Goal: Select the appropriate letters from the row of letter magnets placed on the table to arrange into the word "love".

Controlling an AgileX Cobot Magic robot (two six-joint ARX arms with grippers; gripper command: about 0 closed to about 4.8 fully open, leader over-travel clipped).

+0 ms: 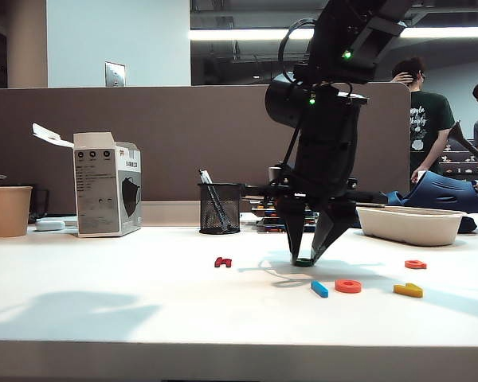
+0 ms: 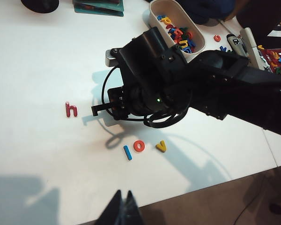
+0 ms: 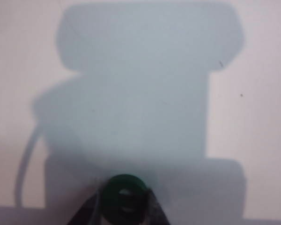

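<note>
My right gripper (image 1: pixel 305 256) points straight down at the white table (image 1: pixel 143 302), its two fingers closed on either side of the dark green rounded letter (image 1: pixel 303 262). The right wrist view shows that letter (image 3: pixel 125 190) pinched between the right gripper (image 3: pixel 125 208). The blue bar (image 1: pixel 319 289), orange ring (image 1: pixel 348 286) and yellow angled letter (image 1: pixel 409 290) lie in a row near the front. In the left wrist view the blue bar (image 2: pixel 127 152), the ring (image 2: pixel 139 146) and the yellow letter (image 2: pixel 161 146) sit side by side. My left gripper (image 2: pixel 123 197) hangs shut and empty over the table's front edge.
A dark red letter (image 1: pixel 223 262) lies left of the right gripper and a red-orange letter (image 1: pixel 415 264) to its right. At the back stand a white tray (image 1: pixel 410 225) of spare letters, a mesh pen holder (image 1: pixel 220 208), a box (image 1: pixel 107 185) and a paper cup (image 1: pixel 9 210).
</note>
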